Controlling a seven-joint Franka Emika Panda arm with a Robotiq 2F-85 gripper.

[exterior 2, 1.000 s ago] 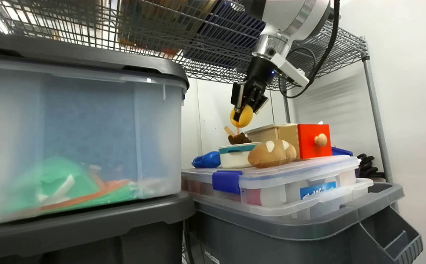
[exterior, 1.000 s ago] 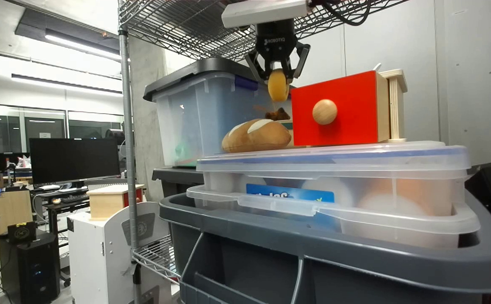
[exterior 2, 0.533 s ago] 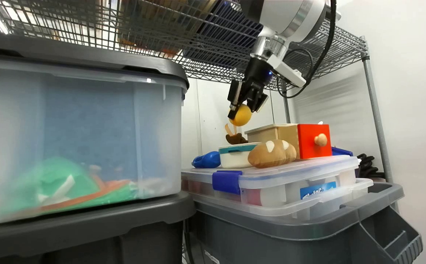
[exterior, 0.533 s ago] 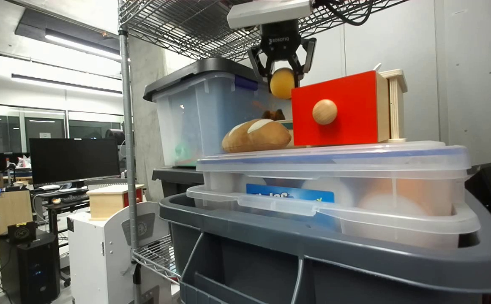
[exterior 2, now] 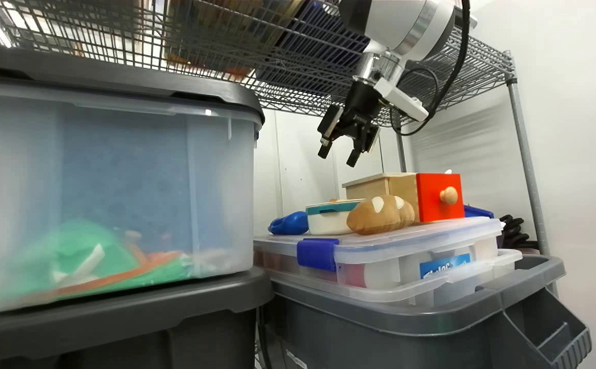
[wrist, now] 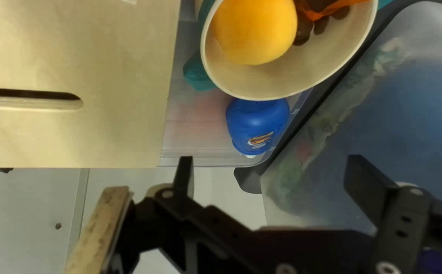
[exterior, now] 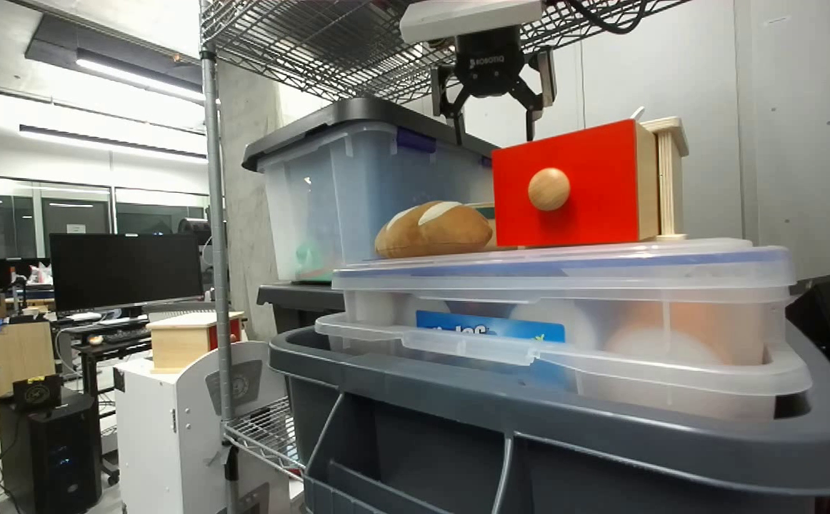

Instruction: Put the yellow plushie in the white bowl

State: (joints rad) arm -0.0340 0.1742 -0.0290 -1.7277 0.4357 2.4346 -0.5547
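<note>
The yellow plushie [wrist: 257, 30], a round ball shape, lies inside the white bowl [wrist: 301, 78] in the wrist view, against one side of its wall. Next to it in the bowl are brown pieces with an orange strip [wrist: 316, 13]. From outside, the bowl [exterior 2: 330, 223] shows as a cream side with a teal rim band; in an exterior view it is mostly behind the bread plushie and the red drawer front. My gripper [exterior: 495, 137] hangs above and apart from the bowl, its jaws spread wide. Nothing sits between the fingertips of the gripper [exterior 2: 338, 156].
A bread-shaped plushie [exterior 2: 380, 214] stands beside the bowl, and a wooden box with a red front [exterior: 565, 185] stands close by. A blue object [wrist: 258, 125] lies on the clear lid. A tall storage bin [exterior: 365, 193] rises alongside; a wire shelf [exterior 2: 298, 77] hangs overhead.
The yellow plushie was between my fingers and has dropped into the bowl, the brown piece below it sinking too. My gripper has opened and shifted slightly rightward in an exterior view.
</note>
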